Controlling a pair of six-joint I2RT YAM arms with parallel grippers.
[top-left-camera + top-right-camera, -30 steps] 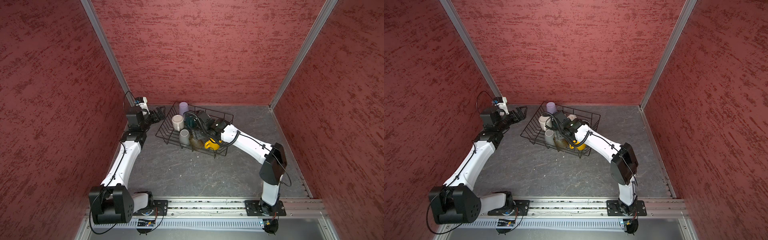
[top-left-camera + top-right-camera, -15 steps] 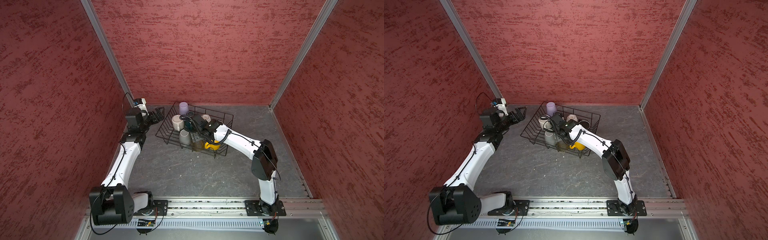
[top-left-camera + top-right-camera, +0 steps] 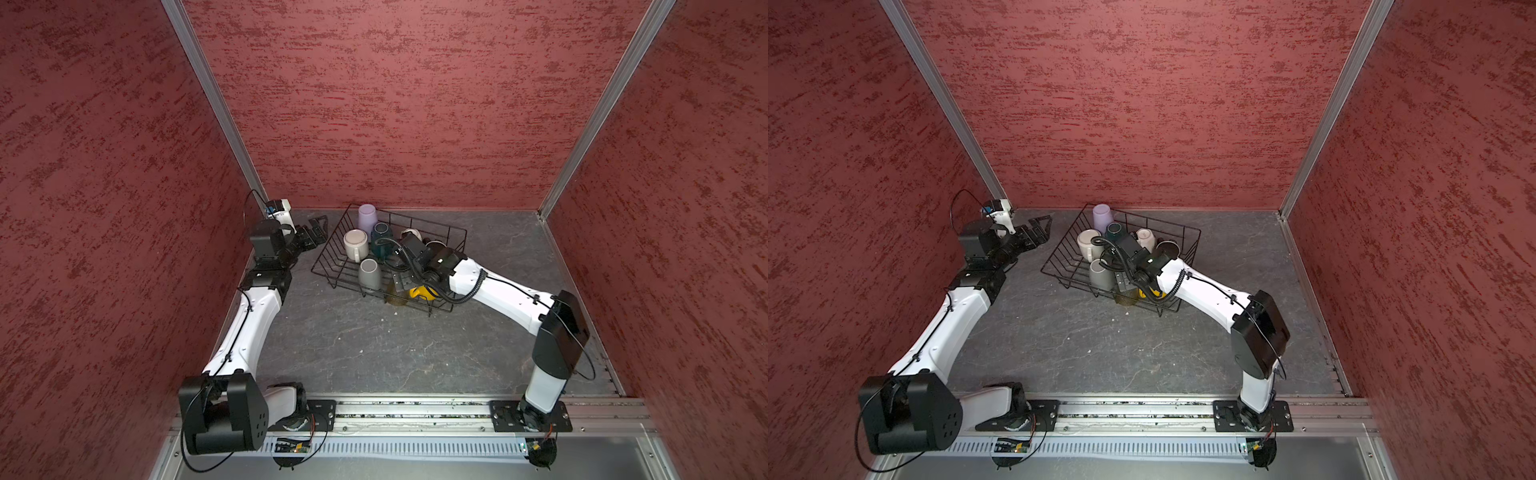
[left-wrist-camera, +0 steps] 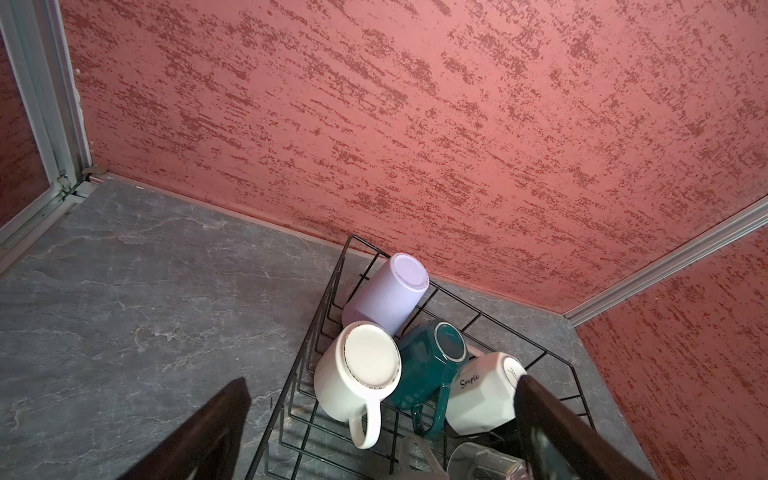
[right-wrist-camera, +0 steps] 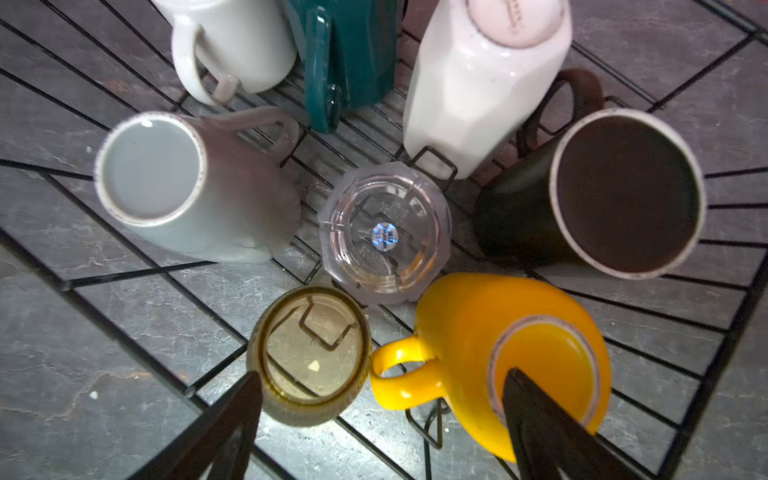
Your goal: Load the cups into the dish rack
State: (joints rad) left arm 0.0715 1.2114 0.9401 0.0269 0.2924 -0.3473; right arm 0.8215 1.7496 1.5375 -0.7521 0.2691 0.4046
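Now my right gripper (image 5: 382, 374) gapes empty above the faceted clear glass (image 5: 384, 232); my left gripper (image 4: 381, 379) gapes empty too.

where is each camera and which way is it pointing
Top views: high at the front, looking down on the dish rack; left arm and right arm show
Left wrist: beside the rack, facing the back wall and lavender cup; open left gripper shows
Right wrist: above the rack, looking down on the clear glass; open right gripper shows
Shared: both wrist views catch the teal mug
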